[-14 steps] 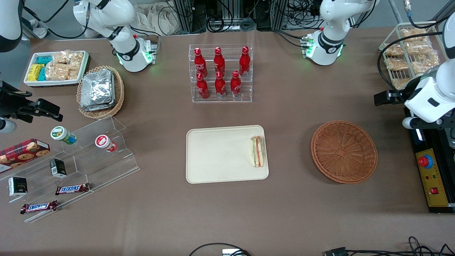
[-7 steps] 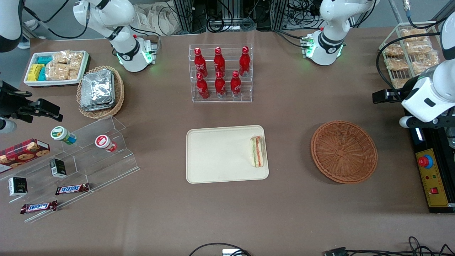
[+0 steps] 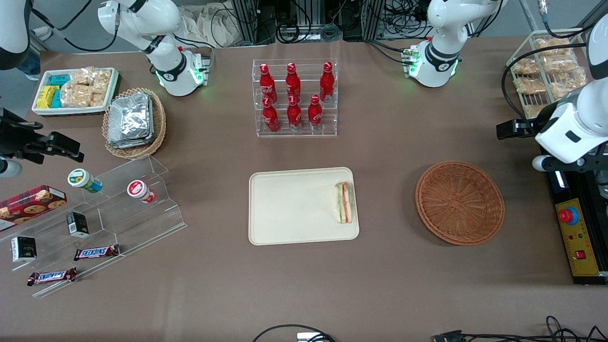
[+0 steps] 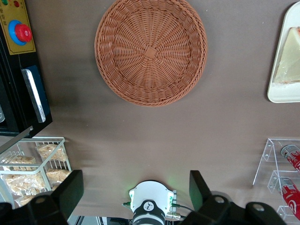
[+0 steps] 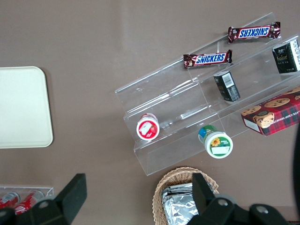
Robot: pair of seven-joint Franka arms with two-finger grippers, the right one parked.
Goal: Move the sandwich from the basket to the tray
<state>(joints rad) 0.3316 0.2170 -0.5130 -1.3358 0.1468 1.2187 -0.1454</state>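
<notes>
The sandwich (image 3: pixel 344 203) lies on the cream tray (image 3: pixel 289 209), close to the tray edge that faces the basket; its white corner also shows as the sandwich (image 4: pixel 287 65) on the tray (image 4: pixel 281 93). The reddish-brown wicker basket (image 3: pixel 459 203) stands empty beside the tray, toward the working arm's end of the table. In the left wrist view my gripper (image 4: pixel 136 192) hangs high above the table, off the basket (image 4: pixel 150 50). It is open, its fingers wide apart with nothing between them. The working arm's wrist (image 3: pixel 570 128) is near the table's end.
A clear rack of red bottles (image 3: pixel 294 97) stands farther from the front camera than the tray. A wire rack of snack bags (image 3: pixel 546 71) and a control box with a red button (image 3: pixel 574 237) flank the working arm. A foil-packet basket (image 3: pixel 134 122) and acrylic shelves (image 3: pixel 104 213) lie toward the parked arm's end.
The working arm's wrist has drifted slightly away from the front camera and a little toward the table's middle. Sandwich, tray and basket have not moved.
</notes>
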